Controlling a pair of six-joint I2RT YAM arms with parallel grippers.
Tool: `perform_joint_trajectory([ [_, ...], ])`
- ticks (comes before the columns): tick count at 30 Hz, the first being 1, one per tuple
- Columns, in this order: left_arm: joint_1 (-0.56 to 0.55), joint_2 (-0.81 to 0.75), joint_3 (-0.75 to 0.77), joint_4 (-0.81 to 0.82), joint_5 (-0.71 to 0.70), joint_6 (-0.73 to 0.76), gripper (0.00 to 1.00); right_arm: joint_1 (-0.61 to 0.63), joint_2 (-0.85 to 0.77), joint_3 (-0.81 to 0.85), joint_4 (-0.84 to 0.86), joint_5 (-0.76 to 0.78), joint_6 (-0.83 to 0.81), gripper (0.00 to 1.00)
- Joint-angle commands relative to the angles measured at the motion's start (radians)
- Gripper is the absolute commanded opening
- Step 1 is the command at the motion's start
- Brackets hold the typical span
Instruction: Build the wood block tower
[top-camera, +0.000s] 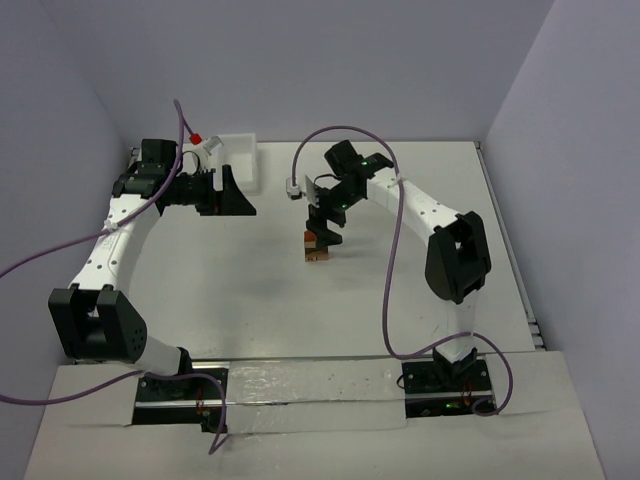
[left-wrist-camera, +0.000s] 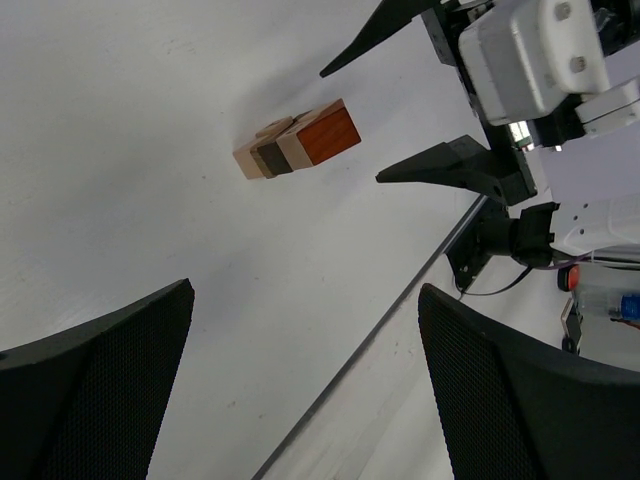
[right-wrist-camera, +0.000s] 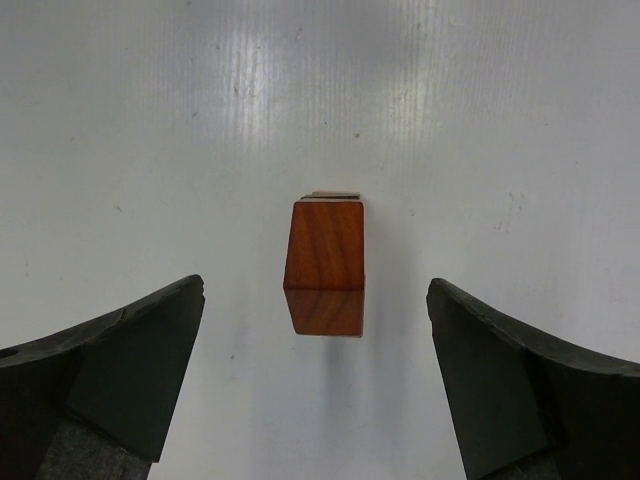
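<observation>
The wood block tower (top-camera: 318, 246) stands mid-table, with a reddish-brown block on top. In the left wrist view the tower (left-wrist-camera: 297, 142) shows tan, dark brown and reddish-brown blocks. My right gripper (top-camera: 325, 224) hangs just above it, open and empty. In the right wrist view the reddish-brown top block (right-wrist-camera: 325, 260) sits centred between the spread fingers (right-wrist-camera: 120, 370), untouched by them; the right gripper (right-wrist-camera: 314, 290) holds nothing. My left gripper (top-camera: 240, 200) is open and empty at the far left, well away from the tower; in its own view the left gripper (left-wrist-camera: 305, 385) spans bare table.
A white rectangular bin (top-camera: 240, 160) stands at the back left beside the left gripper. Purple cables (top-camera: 395, 270) loop off both arms. The table's right edge (top-camera: 510, 250) lies beyond the right arm.
</observation>
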Motion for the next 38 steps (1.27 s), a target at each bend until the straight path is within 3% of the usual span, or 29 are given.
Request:
perform_joint_trajectory([
  [1, 0.009, -0.025, 0.031, 0.029, 0.028, 0.037, 0.99, 0.003, -0.148, 0.053, 0.035, -0.027, 0.060, 1.00],
  [8, 0.085, -0.060, 0.069, 0.058, 0.053, 0.058, 0.99, -0.019, -0.335, 0.027, 0.147, -0.035, 0.219, 1.00],
  [13, 0.165, -0.056, 0.084, 0.039, -0.044, 0.067, 0.99, -0.113, -0.516, -0.151, 0.315, 0.019, 0.442, 1.00],
  [17, 0.217, -0.112, 0.017, 0.130, -0.091, 0.010, 0.99, -0.305, -0.667, -0.328, 0.471, 0.093, 0.671, 1.00],
  [24, 0.248, -0.258, -0.180, 0.286, -0.286, 0.020, 0.99, -0.594, -0.824, -0.673, 0.607, 0.456, 0.963, 1.00],
  [31, 0.262, -0.369, -0.367, 0.409, -0.437, 0.086, 0.99, -0.654, -0.933, -0.869, 0.658, 0.598, 1.032, 1.00],
  [38, 0.262, -0.398, -0.441, 0.457, -0.463, 0.123, 0.99, -0.652, -1.051, -0.973, 0.749, 0.571, 1.045, 1.00],
])
